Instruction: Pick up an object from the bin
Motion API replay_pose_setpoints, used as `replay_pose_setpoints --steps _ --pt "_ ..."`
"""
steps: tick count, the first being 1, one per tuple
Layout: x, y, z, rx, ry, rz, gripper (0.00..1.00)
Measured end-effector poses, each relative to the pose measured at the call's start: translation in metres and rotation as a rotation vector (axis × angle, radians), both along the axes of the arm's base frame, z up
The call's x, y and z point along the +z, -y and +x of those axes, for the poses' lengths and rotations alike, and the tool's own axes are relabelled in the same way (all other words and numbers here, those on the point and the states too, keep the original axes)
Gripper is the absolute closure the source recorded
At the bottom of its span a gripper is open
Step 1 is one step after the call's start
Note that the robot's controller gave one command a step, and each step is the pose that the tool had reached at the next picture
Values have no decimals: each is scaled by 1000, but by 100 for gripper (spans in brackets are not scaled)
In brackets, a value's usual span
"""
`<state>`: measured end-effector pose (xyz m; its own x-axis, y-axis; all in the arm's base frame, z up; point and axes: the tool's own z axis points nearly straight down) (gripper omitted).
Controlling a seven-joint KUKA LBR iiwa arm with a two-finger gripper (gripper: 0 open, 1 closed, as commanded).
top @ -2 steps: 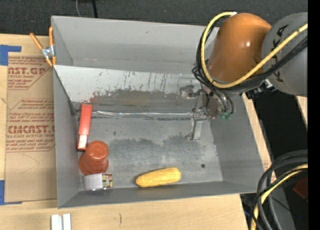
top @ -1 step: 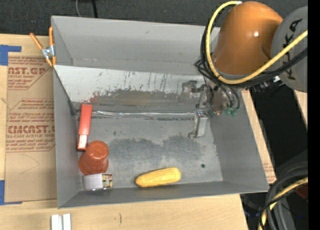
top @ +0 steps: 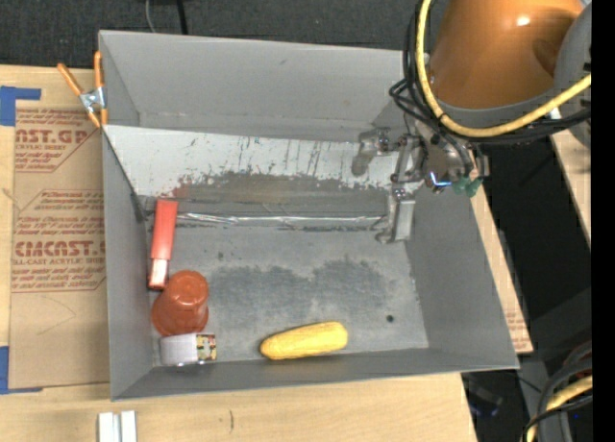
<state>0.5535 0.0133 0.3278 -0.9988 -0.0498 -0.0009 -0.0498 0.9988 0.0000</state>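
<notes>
A matt grey metal bin (top: 452, 267), its floor scratched and scuffed, holds a bumpy yellow plastic corn cob (top: 304, 341), a dull red plastic cup (top: 181, 304) and a shiny silver tape roll (top: 183, 350); the arm's orange cover (top: 500, 36) gleams glossy.

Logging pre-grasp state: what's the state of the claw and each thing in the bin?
claw: open, empty, over bare floor at the bin's right.
red bar: lying flat by the left wall.
red cup: not mouth-up, against the grey roll.
grey roll: in the near-left corner.
yellow corn-like piece: lying on its side, alone.
</notes>
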Motion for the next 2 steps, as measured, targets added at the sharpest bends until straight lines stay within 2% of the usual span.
replay_pose_setpoints --steps 1,2 --pt "-4 -30 4 81 18 0 0" --pt "-50 -41 -14 27 2 2 0"
